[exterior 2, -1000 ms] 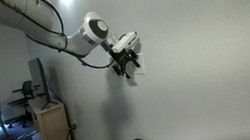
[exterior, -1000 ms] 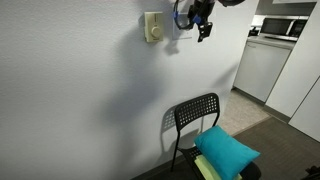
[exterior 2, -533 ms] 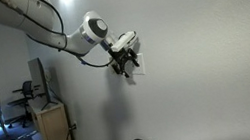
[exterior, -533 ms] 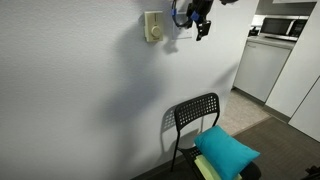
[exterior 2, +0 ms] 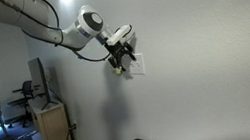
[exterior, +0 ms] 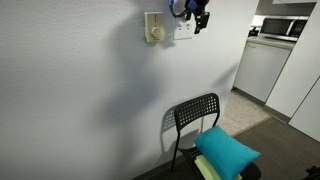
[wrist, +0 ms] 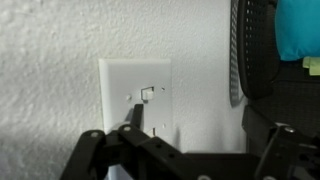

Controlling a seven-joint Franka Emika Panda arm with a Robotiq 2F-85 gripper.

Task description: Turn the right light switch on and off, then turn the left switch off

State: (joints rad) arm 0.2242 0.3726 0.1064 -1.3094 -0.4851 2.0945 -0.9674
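The square white wall plate fills the middle of the wrist view, which is turned on its side. One small white toggle shows plainly. The other toggle sits just below it in this picture, partly behind my finger. My gripper is open, with one fingertip against the plate beside the upper toggle and the other finger well off to the side. In both exterior views the gripper is at the plate, high on the wall.
A cream plate with a round knob is on the wall beside the white plate. A black chair with a teal cushion stands below. Cabinets stand further along, and a desk stands near the arm's base.
The gripper has moved upward along the wall, and more of the white plate now shows below it.
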